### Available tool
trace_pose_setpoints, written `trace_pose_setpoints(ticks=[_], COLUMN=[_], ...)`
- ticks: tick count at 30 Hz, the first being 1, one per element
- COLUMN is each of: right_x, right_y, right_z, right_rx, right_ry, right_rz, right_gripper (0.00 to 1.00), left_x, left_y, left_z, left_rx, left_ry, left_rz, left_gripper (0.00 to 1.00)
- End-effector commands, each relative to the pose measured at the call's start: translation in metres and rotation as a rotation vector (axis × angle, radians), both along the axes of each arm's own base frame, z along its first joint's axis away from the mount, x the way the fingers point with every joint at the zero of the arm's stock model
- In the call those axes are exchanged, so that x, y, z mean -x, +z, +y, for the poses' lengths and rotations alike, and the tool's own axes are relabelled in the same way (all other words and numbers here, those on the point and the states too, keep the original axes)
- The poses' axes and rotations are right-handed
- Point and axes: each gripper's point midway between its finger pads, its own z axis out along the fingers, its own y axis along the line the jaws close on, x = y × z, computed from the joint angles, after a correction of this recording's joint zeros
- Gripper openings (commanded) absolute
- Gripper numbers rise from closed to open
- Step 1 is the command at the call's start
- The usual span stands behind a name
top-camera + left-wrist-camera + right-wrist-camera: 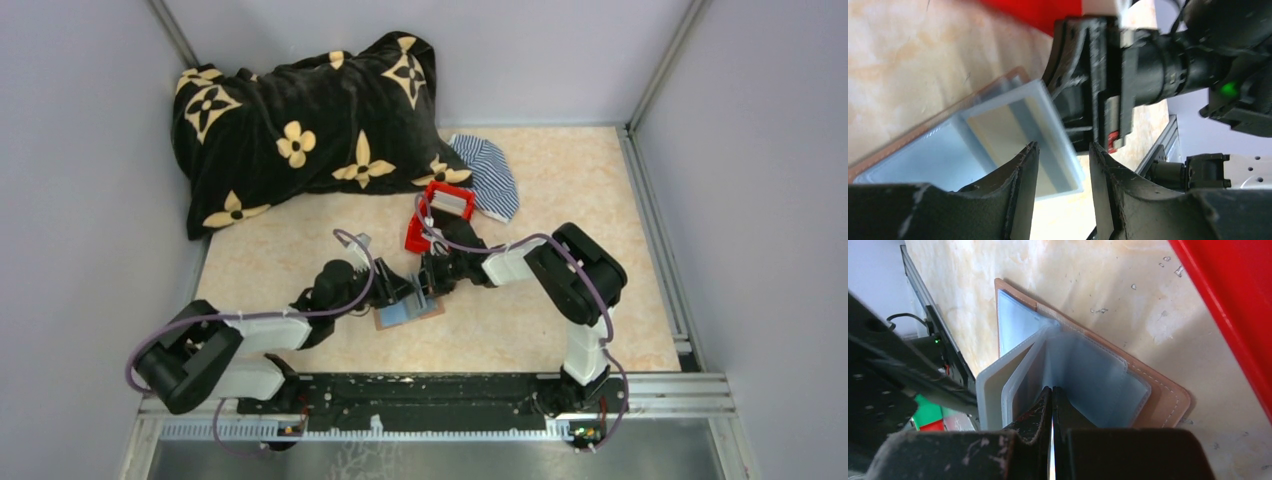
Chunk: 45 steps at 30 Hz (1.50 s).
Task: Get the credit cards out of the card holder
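The whole table point(560, 200) is taken in from a fixed camera set high behind the arm bases point(585, 375) and tilted down and forward. The left wrist view is held very near the surface and directed past the left gripper point(1064, 146) toward the right arm point(1168, 70). The right wrist view is pressed equally close and aimed down along the right gripper point(1052, 388). The card holder point(1173, 400) is shared by all three views, though overhead it appears small and perhaps partly covered.
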Motion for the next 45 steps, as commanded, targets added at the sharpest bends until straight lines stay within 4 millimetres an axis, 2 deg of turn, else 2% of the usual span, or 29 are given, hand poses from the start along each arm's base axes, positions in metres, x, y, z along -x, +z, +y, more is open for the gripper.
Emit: trace_pose_setpoints(ticks=[1,4,8,12,18,23,27,32,36,41,45], right_x=[0.021,0.022,0.022,0.022,0.023,0.022,0.023,0.023,0.023,0.023,0.022], right_y=[-0.041,-0.037,-0.036,-0.035,-0.035,-0.034,-0.035,-0.035,-0.034,-0.031,-0.028], right_z=[-0.036,-0.038,-0.039,-0.038,-0.038,-0.037,-0.039,-0.039,-0.038,-0.039,-0.043], right_rx=[0.206,0.206,0.209,0.206,0.206,0.201,0.205,0.2,0.198,0.197,0.213], right_ry=[-0.015,-0.014,-0.015,-0.015,-0.01,-0.011,-0.012,-0.016,-0.014,-0.017,-0.03], right_rz=[0.035,0.025,0.023,0.022,0.021,0.019,0.022,0.022,0.021,0.017,0.002], right_gripper=[0.0,0.0,0.0,0.0,0.0,0.0,0.0,0.0,0.0,0.0,0.0], left_x=[-0.013,-0.021,-0.027,-0.031,-0.034,-0.032,-0.033,-0.033,-0.033,-0.027,-0.029], left_y=[0.008,0.003,0.008,-0.005,-0.005,-0.015,-0.01,-0.017,-0.012,-0.03,-0.03], left_z=[0.007,0.011,0.006,0.013,0.02,0.011,0.004,0.011,0.01,0.018,0.029], left_rx=[-0.122,-0.22,-0.261,-0.4,-0.542,-0.55,-0.516,-0.569,-0.554,-0.634,-0.688], left_ry=[0.02,0.027,-0.001,0.001,0.008,-0.006,-0.013,-0.003,-0.009,-0.022,0.001], left_rz=[-0.059,-0.044,-0.061,0.021,0.049,0.087,0.077,0.1,0.082,0.139,0.142], left_gripper=[0.48,0.47,0.46,0.43,0.45,0.46,0.46,0.46,0.45,0.45,0.45])
